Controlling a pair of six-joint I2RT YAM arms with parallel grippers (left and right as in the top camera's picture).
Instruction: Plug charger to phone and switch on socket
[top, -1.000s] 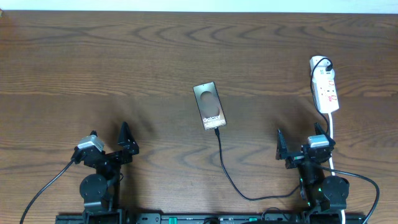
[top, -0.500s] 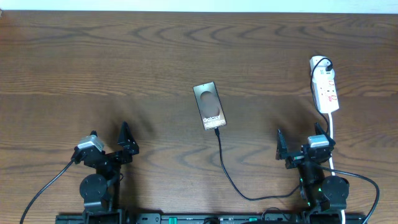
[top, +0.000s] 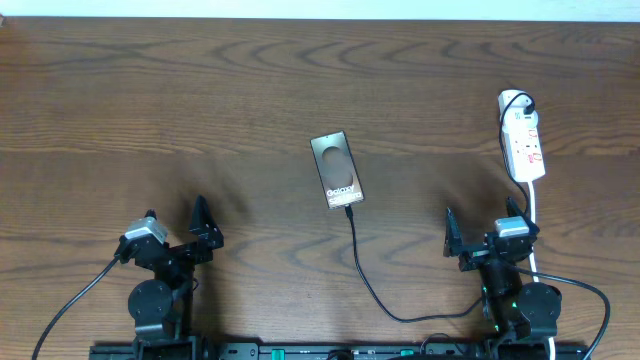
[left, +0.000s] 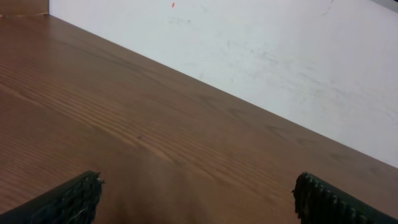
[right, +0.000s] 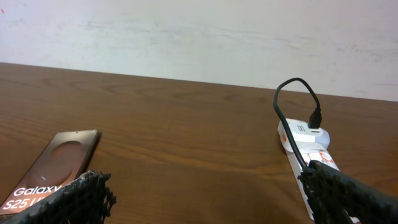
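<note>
Well, both my arms sit folded low at the near edge of the worktop (top: 200, 100), with the left gripper (left: 196, 190) and right gripper (right: 205, 186) each spread wide and holding nothing. The phone (top: 337, 171) lies flat mid-worktop, screen up. The charger (top: 362, 270) curves from its near end back toward my right arm. The socket (top: 524, 146) lies just beyond my right gripper.

Robot lab bench: wood-grain table (top: 200, 120), plain white wall (right: 186, 31), two mounted arms (top: 155, 265).
</note>
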